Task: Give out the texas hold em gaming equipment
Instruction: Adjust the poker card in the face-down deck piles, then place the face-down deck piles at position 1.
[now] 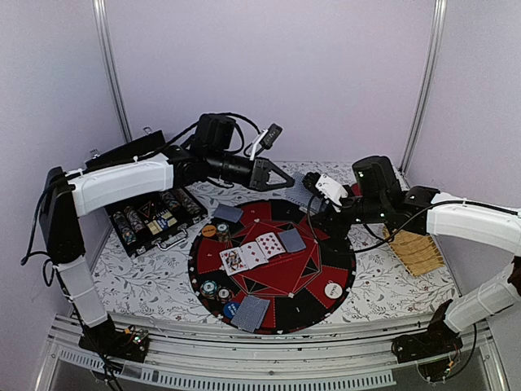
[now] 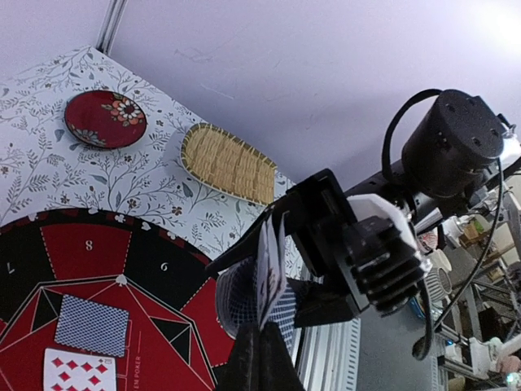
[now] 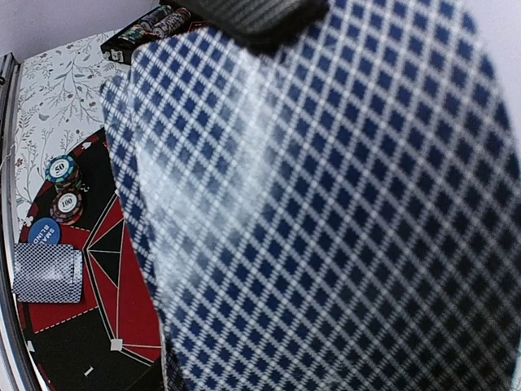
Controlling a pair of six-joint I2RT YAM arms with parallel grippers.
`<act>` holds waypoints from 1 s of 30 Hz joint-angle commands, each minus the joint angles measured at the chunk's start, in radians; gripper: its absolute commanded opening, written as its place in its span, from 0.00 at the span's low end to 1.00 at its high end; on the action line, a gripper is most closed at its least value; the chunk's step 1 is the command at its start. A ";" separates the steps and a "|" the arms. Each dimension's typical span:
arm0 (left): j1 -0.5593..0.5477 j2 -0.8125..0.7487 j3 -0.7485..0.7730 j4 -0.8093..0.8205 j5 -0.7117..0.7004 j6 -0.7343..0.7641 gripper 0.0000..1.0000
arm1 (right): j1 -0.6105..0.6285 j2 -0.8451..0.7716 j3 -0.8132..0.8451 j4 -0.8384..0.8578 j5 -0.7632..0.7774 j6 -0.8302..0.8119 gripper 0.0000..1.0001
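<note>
My left gripper (image 1: 291, 184) reaches over the far side of the round poker mat (image 1: 326, 259). In the left wrist view it (image 2: 262, 336) is shut on a couple of playing cards (image 2: 269, 265), seen edge on. My right gripper (image 1: 322, 195) faces it and is shut on the deck (image 1: 304, 194) of blue-backed cards, which also shows in the left wrist view (image 2: 232, 305). The deck (image 3: 326, 212) fills the right wrist view and hides my right fingers. Face-up cards (image 1: 251, 253), face-down cards (image 1: 291, 239), chips (image 1: 211, 287) and a white button (image 1: 333, 289) lie on the mat.
An open black chip case (image 1: 155, 216) stands left of the mat. A straw slatted mat (image 1: 419, 248) lies at the right and a dark red plate (image 2: 106, 119) lies behind. More face-down cards (image 1: 251, 312) and a blue button (image 1: 230, 309) lie at the mat's near edge.
</note>
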 commanded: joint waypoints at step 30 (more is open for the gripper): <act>-0.083 0.094 0.114 -0.250 -0.053 0.195 0.00 | 0.023 0.041 0.073 0.034 -0.040 -0.070 0.51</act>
